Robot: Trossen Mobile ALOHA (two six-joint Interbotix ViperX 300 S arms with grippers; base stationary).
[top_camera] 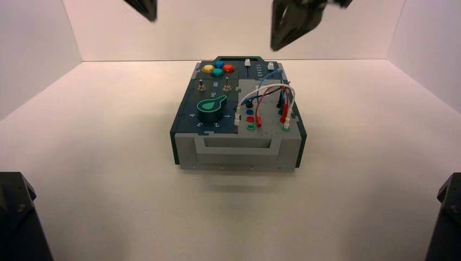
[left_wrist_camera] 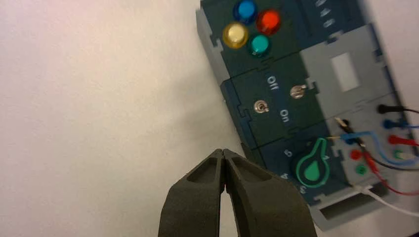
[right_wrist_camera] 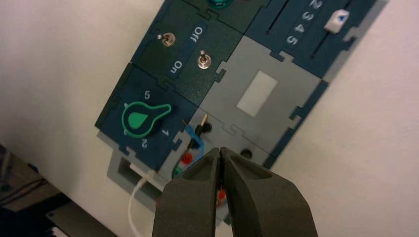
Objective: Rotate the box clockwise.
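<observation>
The box (top_camera: 187,117) stands in the middle of the white table, one grey handle end (top_camera: 236,155) facing me. It bears four coloured buttons (top_camera: 218,69) at the far end, two toggle switches (top_camera: 214,85), a green dial (top_camera: 211,107) and plugged wires (top_camera: 266,100). My left gripper (top_camera: 145,10) hangs high beside the box's left side, shut and empty; in the left wrist view (left_wrist_camera: 223,152) it hovers over bare table beside the box (left_wrist_camera: 237,101). My right gripper (top_camera: 282,35), shut and empty, hangs above the box's near right; in the right wrist view (right_wrist_camera: 220,149) it is over the wire sockets (right_wrist_camera: 187,159).
White walls (top_camera: 32,43) close the table on three sides. Dark arm bases sit at the near left corner (top_camera: 16,217) and near right corner (top_camera: 446,217). Two sliders (top_camera: 259,65) lie at the box's far right; one white slider cap (right_wrist_camera: 337,20) shows in the right wrist view.
</observation>
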